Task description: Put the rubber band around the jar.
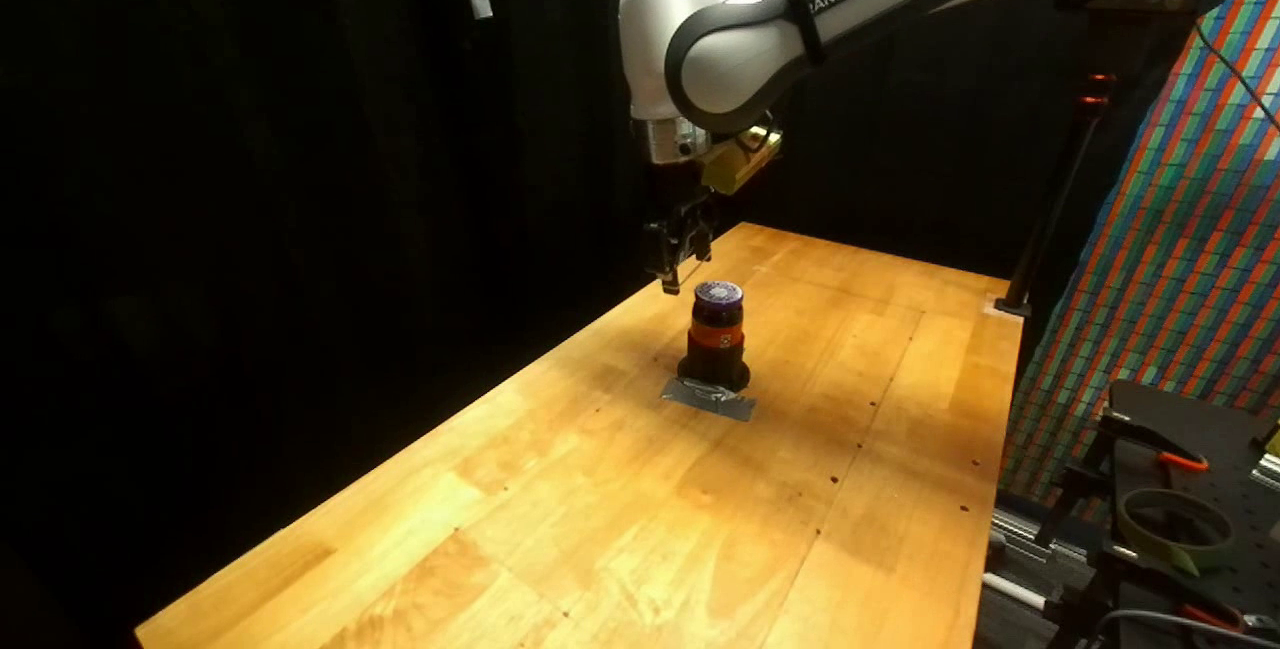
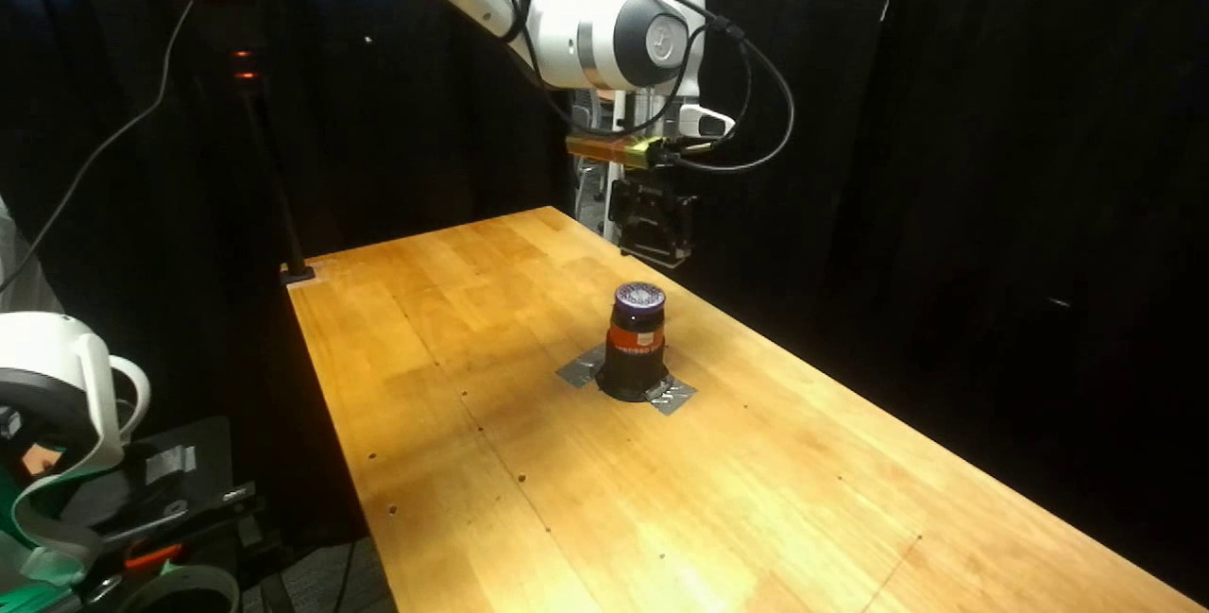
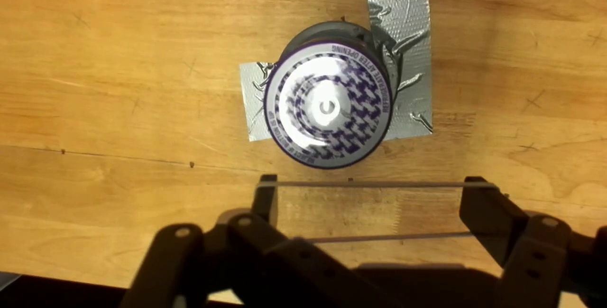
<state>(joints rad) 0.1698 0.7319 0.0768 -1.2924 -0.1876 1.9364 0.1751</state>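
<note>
The gripper (image 3: 372, 199) hangs above the desk (image 2: 756, 500) with its fingers (image 3: 483, 213) spread well apart, and the band (image 3: 351, 184) is drawn out between them: two thin, nearly straight strands running from finger to finger. From where I stand, the gripper is near the jar (image 2: 638, 337) but off to one side of the lid (image 3: 327, 104); in the wrist view, the lid's rim shows just beside one strand, with the wood of the desk visible through the loop. The jar stands upright, reddish-orange around its middle, its lid printed in purple and white. Beneath it is a black base (image 2: 631, 377) with a wider foot; whether the jar sits in it or on it, I can't tell. Strips of grey tape (image 3: 412, 61) on two sides run from the foot onto the wood. The arm (image 1: 735, 64), white and grey, slants down from above, with a yellow-wrapped box (image 2: 609, 150) at its wrist. At a corner of the desk a dark post (image 1: 1057, 199) rises, black curtains (image 1: 300, 229) hang behind, and a brightly checked sheet (image 1: 1190, 229) shows past the desk's edge.
</note>
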